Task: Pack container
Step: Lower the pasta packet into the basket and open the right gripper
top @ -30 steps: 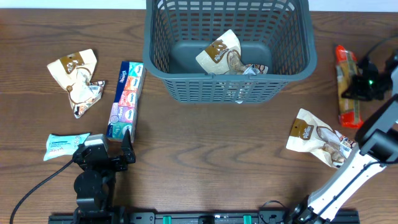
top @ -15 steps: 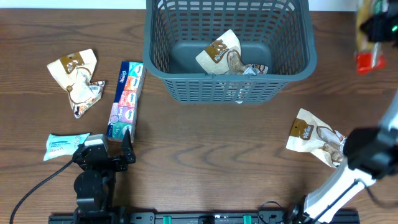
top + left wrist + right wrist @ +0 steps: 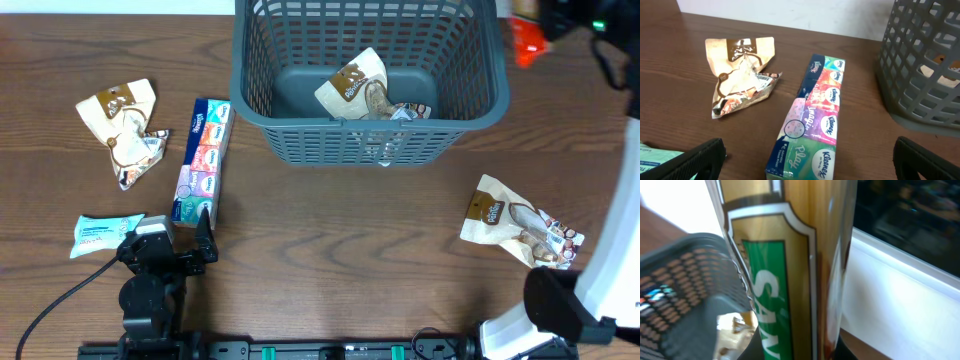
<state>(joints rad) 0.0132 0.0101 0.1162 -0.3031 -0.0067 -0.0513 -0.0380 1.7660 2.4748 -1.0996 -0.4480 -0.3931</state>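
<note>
Overhead, we see the basket standing upright at the far middle of the table, open side up. One crumpled brown and white packet lies on its floor, against the near wall.

The right gripper is high at the top right of this view, just beyond the basket's far right corner. It has hold of a long packet, whose red end shows beside the basket's rim. On the right wrist view this packet fills the frame upright, gold with a green panel and white letters, and the basket's lattice sits to its left. The fingers are hidden there, so we cannot tell how tightly they close around it.

The left gripper rests low at the near left edge. Its fingers stand wide apart with nothing between them.

Just ahead of it lies a colourful tissue pack, pointing toward the basket but apart from it. A second crumpled packet lies left of the tissue pack, and a pale blue and white sachet lies beside the left gripper. A third brown and white packet lies at the near right, well apart from the basket.
</note>
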